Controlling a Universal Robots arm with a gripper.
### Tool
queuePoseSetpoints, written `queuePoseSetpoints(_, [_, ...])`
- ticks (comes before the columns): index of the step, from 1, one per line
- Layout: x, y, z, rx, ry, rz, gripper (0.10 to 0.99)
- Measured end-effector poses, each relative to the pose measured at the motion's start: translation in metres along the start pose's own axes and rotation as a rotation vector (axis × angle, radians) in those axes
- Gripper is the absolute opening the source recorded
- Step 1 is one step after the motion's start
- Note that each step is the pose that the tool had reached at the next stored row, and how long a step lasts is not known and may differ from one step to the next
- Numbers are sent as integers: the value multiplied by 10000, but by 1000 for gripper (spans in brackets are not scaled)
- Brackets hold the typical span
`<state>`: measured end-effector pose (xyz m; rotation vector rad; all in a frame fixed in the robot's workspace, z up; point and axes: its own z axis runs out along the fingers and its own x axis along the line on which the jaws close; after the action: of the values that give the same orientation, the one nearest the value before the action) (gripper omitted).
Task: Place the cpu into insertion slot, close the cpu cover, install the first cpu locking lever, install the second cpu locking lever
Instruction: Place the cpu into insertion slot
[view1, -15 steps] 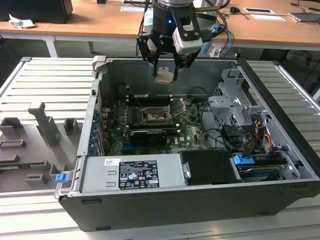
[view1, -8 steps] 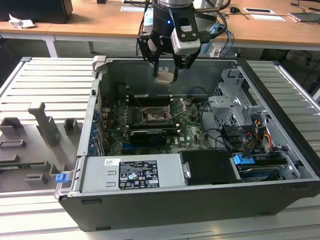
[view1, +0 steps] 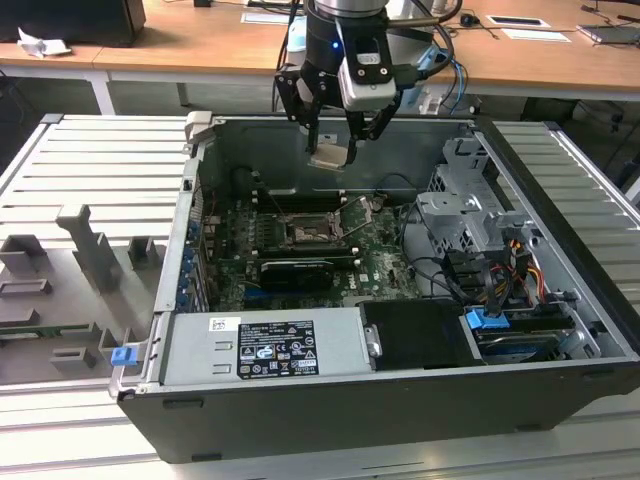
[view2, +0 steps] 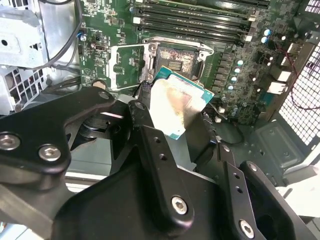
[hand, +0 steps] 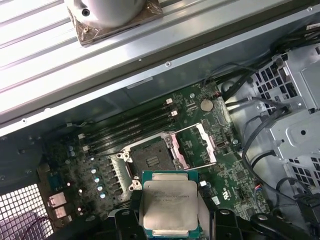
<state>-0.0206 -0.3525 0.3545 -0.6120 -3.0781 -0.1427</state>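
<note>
- The first step is in hand: the gripper (view1: 336, 148) hangs above the open computer case (view1: 400, 410), which lies on the ribbed grey counter (view1: 90, 150). It carries the cpu (view1: 328, 157).
- The fingers (view2: 150, 130) are closed on two opposite edges of the cpu, with only the chip's width between them. They hold nothing else.
- The cpu is in the air, well apart from the motherboard (view1: 385, 265). In the first wrist view it sits just in front of the insertion slot (hand: 150, 157), not over it.
- The insertion slot is bare and dark in the centre. The cpu cover (hand: 196, 145) is swung open and lies just beside it, so I judge that closing the cover and both levers are not yet done.
- The first wrist view shows the silver metal top (hand: 167, 205), while the second wrist view shows the same top, looking tan. From this I judge the chip is held roughly flat to the board.
- The chip is nearly square, so it has hardly any long axis. Its edges look somewhat turned from the slot's frame.
- In my opinion, the placing calls for a level chip, metal top upward, centred and square over the slot, then a gentle descent. The contacts there look delicate.
</note>
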Motion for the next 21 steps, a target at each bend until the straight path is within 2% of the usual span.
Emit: queuePoseSetpoints(21, [-1, -2, 29, -25, -121, 1349, 522])
